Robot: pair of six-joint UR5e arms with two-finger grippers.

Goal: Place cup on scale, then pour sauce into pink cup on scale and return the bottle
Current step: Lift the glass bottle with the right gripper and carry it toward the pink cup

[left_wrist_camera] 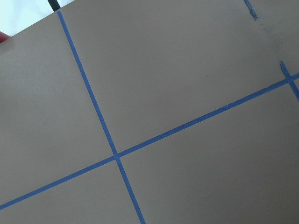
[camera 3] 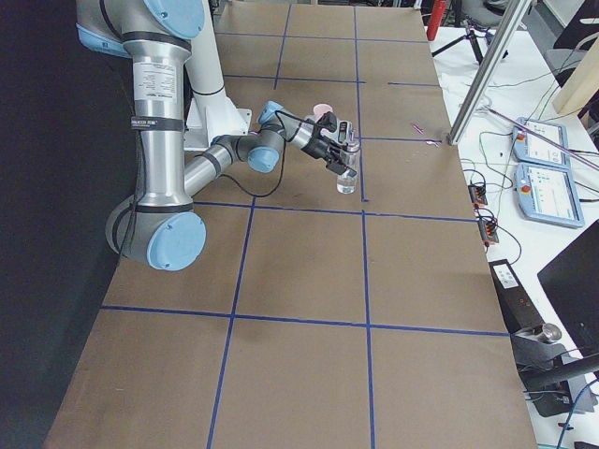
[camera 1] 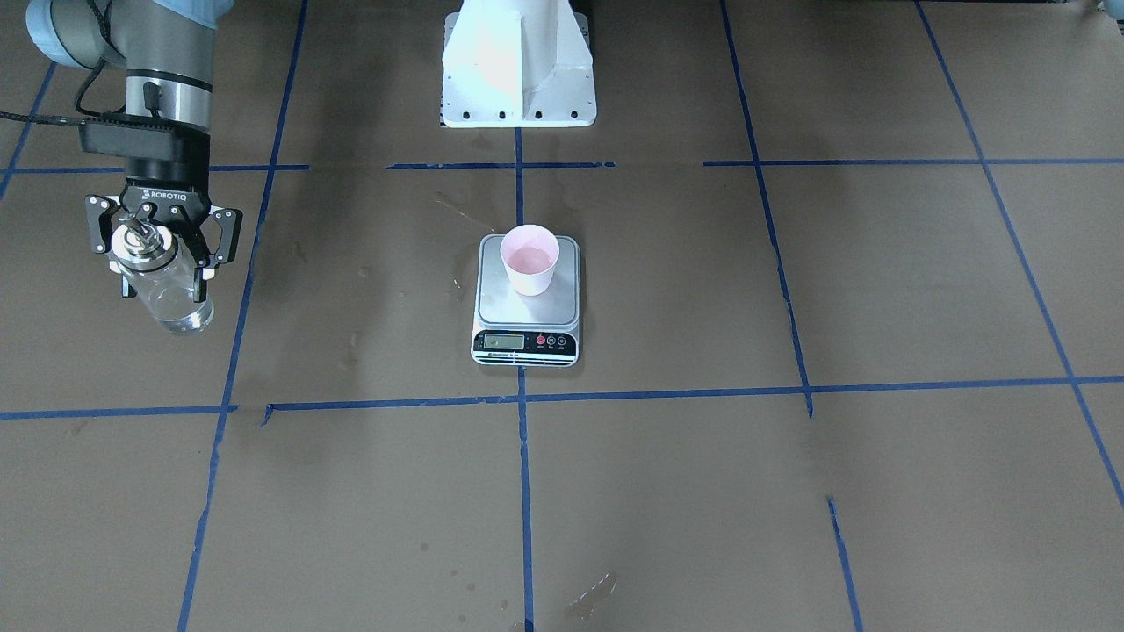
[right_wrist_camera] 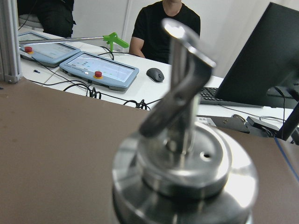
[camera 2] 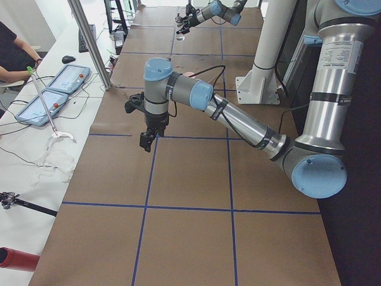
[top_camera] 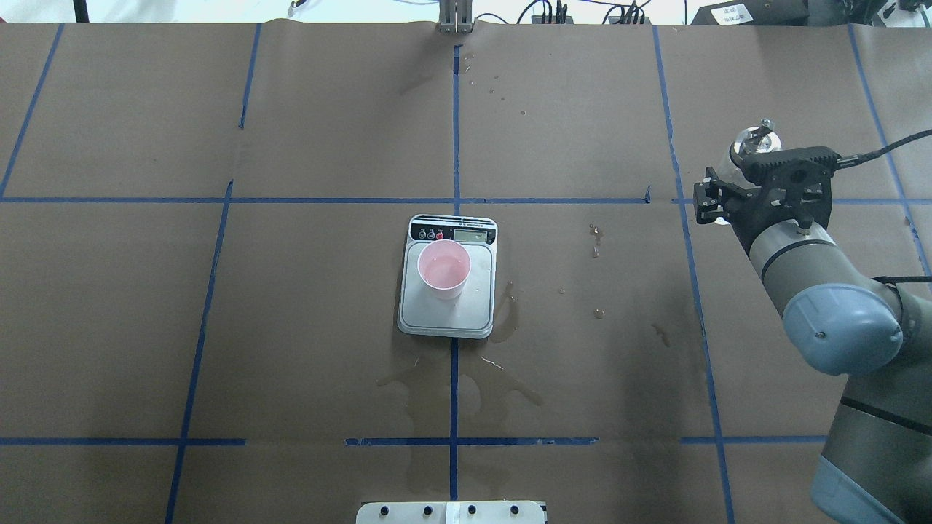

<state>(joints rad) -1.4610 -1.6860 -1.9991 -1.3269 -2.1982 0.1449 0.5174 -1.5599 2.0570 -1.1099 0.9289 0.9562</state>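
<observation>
The pale pink cup (camera 1: pixel 529 263) stands upright on the steel scale (camera 1: pixel 496 303) at the table's middle, with clear pinkish sauce (camera 1: pixel 529 258) inside. Both also show in the overhead view: cup (top_camera: pixel 444 268), scale (top_camera: pixel 451 320). My right gripper (camera 1: pixel 161 262) is shut on the glass bottle (camera 1: pixel 176 303), held upright far to my right, clear of the table. The bottle's metal spout (right_wrist_camera: pixel 184 74) fills the right wrist view. My left gripper (camera 2: pixel 146 140) hangs over bare table far left; it is open.
Wet stains (top_camera: pixel 466 386) and drops (top_camera: pixel 595 240) mark the brown paper around the scale. The robot's white base (camera 1: pixel 518 70) stands behind the scale. Blue tape lines grid the table. Tablets (camera 3: pixel 547 187) and a person (right_wrist_camera: pixel 166 28) are beyond the far edge.
</observation>
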